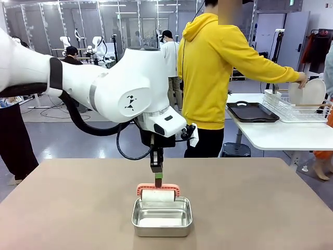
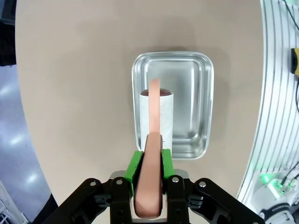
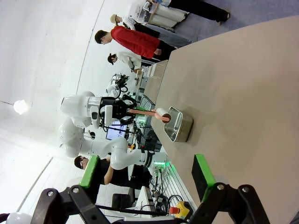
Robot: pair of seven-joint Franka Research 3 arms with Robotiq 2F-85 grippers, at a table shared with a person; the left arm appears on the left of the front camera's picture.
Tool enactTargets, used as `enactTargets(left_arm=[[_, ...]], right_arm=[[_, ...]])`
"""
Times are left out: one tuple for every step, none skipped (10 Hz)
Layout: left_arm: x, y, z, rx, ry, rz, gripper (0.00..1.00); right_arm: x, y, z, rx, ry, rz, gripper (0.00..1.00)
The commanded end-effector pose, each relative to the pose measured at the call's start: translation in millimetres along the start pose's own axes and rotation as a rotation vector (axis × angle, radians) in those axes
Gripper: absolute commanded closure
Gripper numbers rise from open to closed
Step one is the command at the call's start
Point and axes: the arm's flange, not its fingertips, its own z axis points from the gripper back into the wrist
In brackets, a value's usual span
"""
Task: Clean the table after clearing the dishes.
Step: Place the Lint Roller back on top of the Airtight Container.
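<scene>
The taupe table (image 1: 67, 208) carries a small steel pan (image 1: 161, 228). My left gripper (image 1: 156, 167) hangs above it, shut on the salmon handle of a lint roller (image 1: 157, 195) whose white roll is just above the pan. The left wrist view looks down on the gripper (image 2: 149, 161), the roller (image 2: 154, 116) and the pan (image 2: 191, 84). My right gripper (image 3: 147, 175) stands open and holds nothing, well away from the pan (image 3: 180, 125). At the white side table a person in a yellow hoodie (image 1: 213, 67) holds a white plate (image 1: 307, 92) at a wire rack (image 1: 296, 110), beside a dark tray (image 1: 252, 112).
The white side table (image 1: 276, 133) stands at the back right, beyond the taupe table's far edge. Bare tabletop (image 2: 74, 93) spreads on all sides of the pan. Other people stand farther back in the room.
</scene>
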Motion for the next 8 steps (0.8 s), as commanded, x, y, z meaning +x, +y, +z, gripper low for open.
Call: enactTargets(left_arm=[[0.5, 9.4, -11.4, -0.034, -0.046, -0.025, 0.78], [1.0, 7.7, -20.8, -0.051, -0.07, -0.029, 0.78], [0.7, 5.5, -32.1, -0.081, -0.068, -0.025, 0.78], [0.8, 4.7, -37.2, -0.089, -0.051, -0.023, 0.78], [0.6, 5.4, -43.1, -0.088, -0.051, -0.025, 0.78], [-0.7, 6.8, -49.3, -0.107, -0.053, -0.019, 0.78], [-3.0, 8.6, -53.4, -0.096, -0.048, -0.021, 0.78], [-6.3, 11.0, -55.6, -0.086, -0.045, -0.026, 0.78]], right_arm=[[-3.0, 1.3, -0.6, 0.001, 0.0, 0.021, 0.02], [-3.0, 1.3, -0.6, 0.001, 0.0, 0.021, 0.02], [-3.0, 1.3, -0.6, 0.001, 0.0, 0.021, 0.02], [-3.0, 1.3, -0.6, 0.001, 0.0, 0.021, 0.02], [-3.0, 1.3, -0.6, 0.001, 0.0, 0.021, 0.02], [-3.0, 1.3, -0.6, 0.001, 0.0, 0.021, 0.02], [-3.0, 1.3, -0.6, 0.001, 0.0, 0.021, 0.02], [-3.0, 1.3, -0.6, 0.001, 0.0, 0.021, 0.02]])
